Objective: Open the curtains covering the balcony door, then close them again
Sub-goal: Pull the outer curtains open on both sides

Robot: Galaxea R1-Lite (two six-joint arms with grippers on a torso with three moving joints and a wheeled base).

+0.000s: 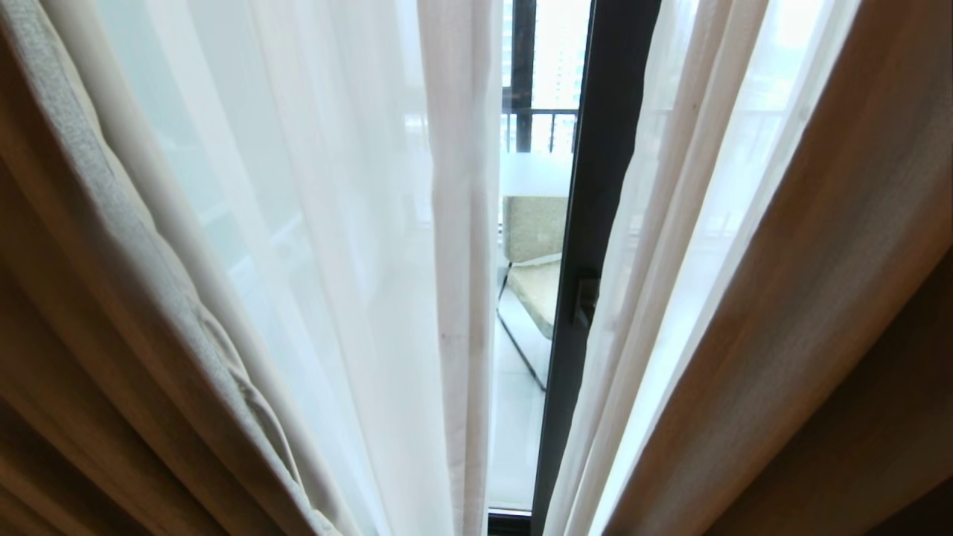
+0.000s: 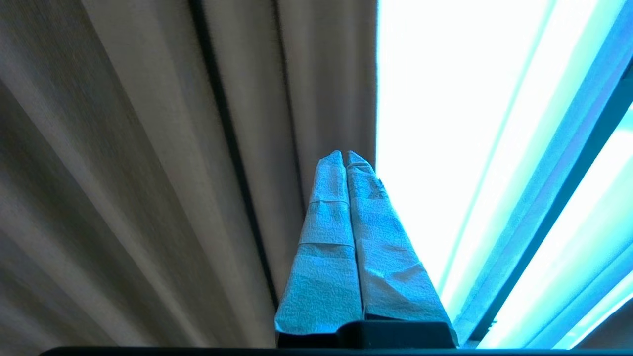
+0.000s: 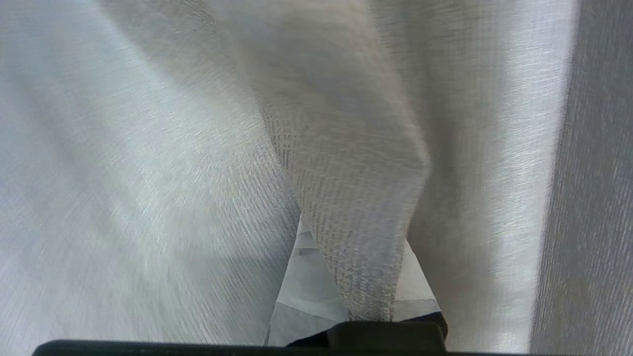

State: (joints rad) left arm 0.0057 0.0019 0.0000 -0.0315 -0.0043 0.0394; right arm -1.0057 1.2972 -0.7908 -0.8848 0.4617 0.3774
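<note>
Sheer curtains w/ gap, balcony door behind

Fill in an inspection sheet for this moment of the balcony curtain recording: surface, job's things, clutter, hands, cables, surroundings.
Surface: pale balcony floor seen through the gap; no work surface.
Job's things: sheer panels parted by a narrow gap; thick drapes pulled to both sides; balcony door frame and handle exposed.
Clutter: nothing seen.
Hands: left hand shut, empty, beside the thick drape; right hand shut, with a fold of woven curtain fabric running between its fingers.
Cables: nothing seen.
Surroundings: chair and railing on the balcony.
</note>
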